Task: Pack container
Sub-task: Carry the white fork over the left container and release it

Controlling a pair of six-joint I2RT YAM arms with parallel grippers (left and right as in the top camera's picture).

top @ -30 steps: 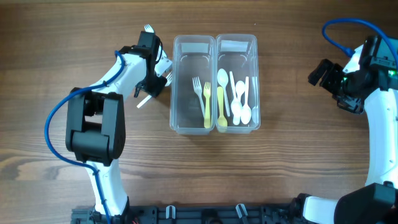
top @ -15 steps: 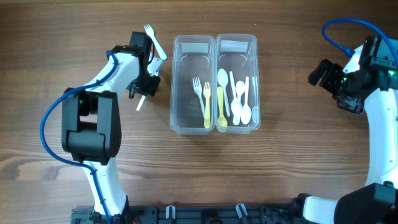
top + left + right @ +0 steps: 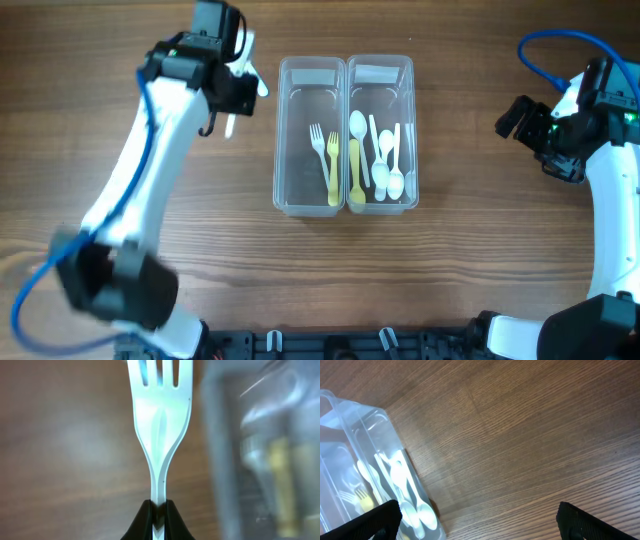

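Observation:
A white plastic fork stands tines up in the left wrist view, with my left gripper shut on its handle. From overhead, that gripper hangs raised, just left of the clear two-compartment container. The left compartment holds a white fork and a yellow fork. The right compartment holds a yellow spoon and several white spoons. My right gripper stands open far to the right with nothing between its fingers.
The container shows as a blur at the right of the left wrist view, and its spoon compartment shows at the left of the right wrist view. Bare wooden tabletop surrounds it. A dark rail runs along the front edge.
My left gripper has shut on the white fork and lifted it off the table, the arm rising and swinging up beside the container's far left corner. The right arm has not moved.

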